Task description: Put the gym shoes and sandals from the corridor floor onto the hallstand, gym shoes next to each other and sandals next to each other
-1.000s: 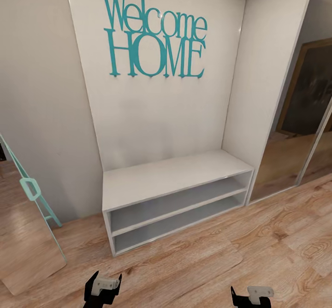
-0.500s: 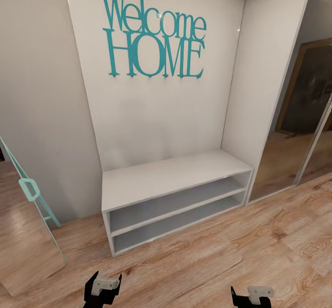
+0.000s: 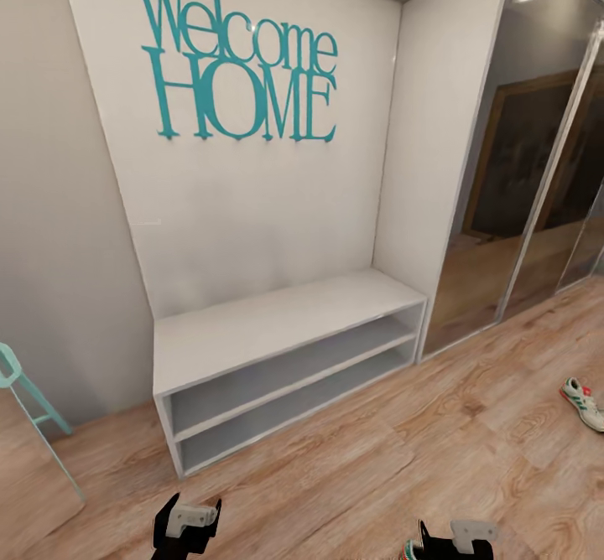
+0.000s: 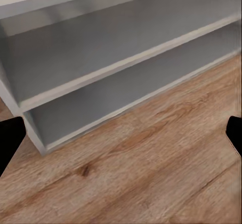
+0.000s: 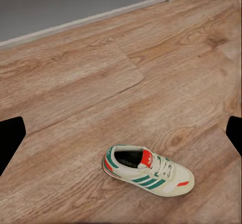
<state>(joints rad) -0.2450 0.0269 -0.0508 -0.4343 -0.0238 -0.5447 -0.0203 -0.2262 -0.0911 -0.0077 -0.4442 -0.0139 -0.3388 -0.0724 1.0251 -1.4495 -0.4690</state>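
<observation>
While low over floor, right tool [image 3: 457, 536] spread wide, above gym shoe [image 5: 148, 170]

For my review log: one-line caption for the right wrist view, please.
Open right gripper above the corridor floor, one gym shoe upright below it, hallstand shelves beyond.

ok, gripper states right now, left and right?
Left gripper: open, empty, facing the shoe rack.
Right gripper: open, empty, above a gym shoe on the floor.
</observation>
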